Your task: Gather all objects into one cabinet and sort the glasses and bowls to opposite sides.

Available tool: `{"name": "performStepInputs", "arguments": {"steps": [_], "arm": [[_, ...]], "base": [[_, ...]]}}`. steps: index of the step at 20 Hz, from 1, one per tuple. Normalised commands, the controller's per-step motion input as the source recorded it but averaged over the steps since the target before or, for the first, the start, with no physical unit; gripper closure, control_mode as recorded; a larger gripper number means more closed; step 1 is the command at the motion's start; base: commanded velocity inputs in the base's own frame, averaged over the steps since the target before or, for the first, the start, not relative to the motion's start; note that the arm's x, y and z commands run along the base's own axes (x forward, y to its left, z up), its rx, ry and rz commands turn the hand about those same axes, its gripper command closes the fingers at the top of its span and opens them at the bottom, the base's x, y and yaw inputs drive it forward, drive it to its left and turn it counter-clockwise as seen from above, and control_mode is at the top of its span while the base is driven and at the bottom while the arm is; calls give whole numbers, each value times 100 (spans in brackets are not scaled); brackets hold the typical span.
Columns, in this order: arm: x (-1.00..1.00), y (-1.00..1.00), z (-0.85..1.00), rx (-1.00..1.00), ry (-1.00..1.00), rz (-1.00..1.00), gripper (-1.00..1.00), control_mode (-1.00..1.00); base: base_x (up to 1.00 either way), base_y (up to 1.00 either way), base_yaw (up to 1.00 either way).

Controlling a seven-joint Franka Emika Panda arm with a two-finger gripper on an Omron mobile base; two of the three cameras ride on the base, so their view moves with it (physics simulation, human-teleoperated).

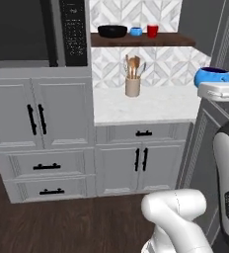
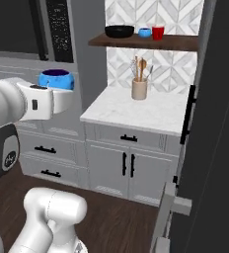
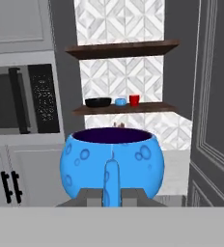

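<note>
My claw [image 3: 111, 195] is pinching the handle of a round, glossy blue cup [image 3: 112, 161], dimpled outside and dark inside, held in the air short of the white marble surface [image 1: 151, 104]. From the base, the beige utensil holder [image 1: 132, 86] stands there. On the dark wood-grain shelf [image 1: 175, 40] sit black bowl [image 1: 112, 31], second blue cup [image 1: 135, 31] and red mug [image 1: 152, 30]; its right end lies bare.
</note>
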Motion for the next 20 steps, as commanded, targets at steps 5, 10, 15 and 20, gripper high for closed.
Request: {"name": "performStepInputs", "arguments": {"steps": [5,10,15,20], "arm": [[0,0,0,0,0,0,100,100],[0,0,0,0,0,0,100,100],[0,0,0,0,0,0,100,100],[0,0,0,0,0,0,100,100]], "base": [[79,2,-29],[98,2,-19],[76,0,-18],[22,-1,-15]]}}
